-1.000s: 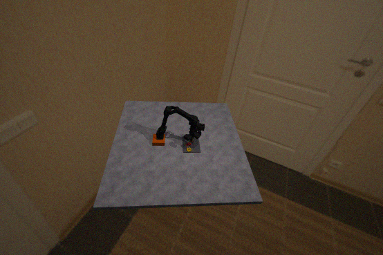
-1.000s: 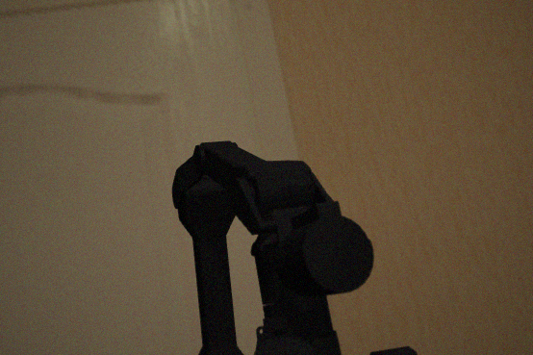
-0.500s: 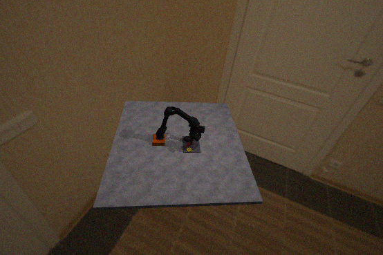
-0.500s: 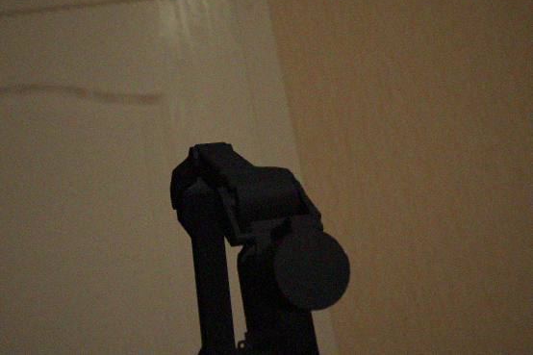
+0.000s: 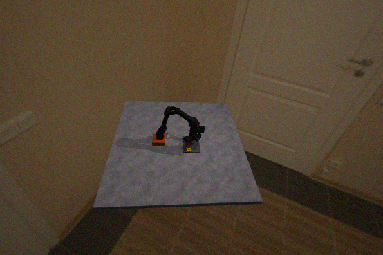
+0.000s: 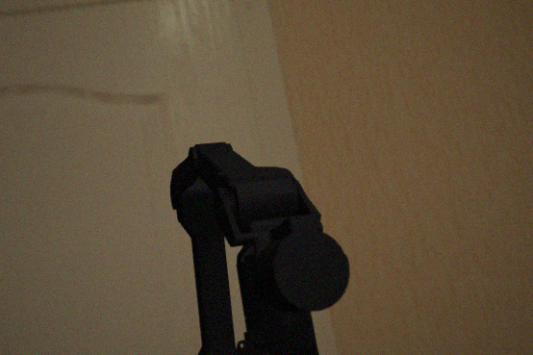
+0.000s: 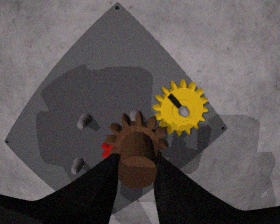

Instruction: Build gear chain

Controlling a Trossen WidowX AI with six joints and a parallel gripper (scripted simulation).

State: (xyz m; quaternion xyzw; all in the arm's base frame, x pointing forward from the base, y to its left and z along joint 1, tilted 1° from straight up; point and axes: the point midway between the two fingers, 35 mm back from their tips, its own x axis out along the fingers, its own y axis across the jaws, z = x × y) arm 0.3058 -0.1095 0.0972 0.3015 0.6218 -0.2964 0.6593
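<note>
In the wrist view my gripper (image 7: pixel 136 162) is shut on the tall hub of a brown gear (image 7: pixel 121 142). The gear is held over the grey board (image 7: pixel 117 42) (image 5: pixel 196 150). Red teeth (image 7: pixel 106 150) show past its left edge; the rest of the red gear is hidden beneath it. The yellow gear (image 7: pixel 194 101) (image 5: pixel 187 149) with its black stripe sits to the upper right, close to the brown teeth in this view. One peg tip (image 7: pixel 133 115) shows just behind the brown gear's upper teeth. Two bare pegs stand to the left, an upper peg (image 7: pixel 85 120) and a lower peg (image 7: pixel 77 165). The height of the brown gear is unclear.
The arm's orange base (image 5: pixel 158 139) stands on the table (image 5: pixel 173 183), to the left of the board in the top view. The exterior view shows only dark arm links (image 6: pixel 212 284) before a door and wall. Arm shadows fall across the board.
</note>
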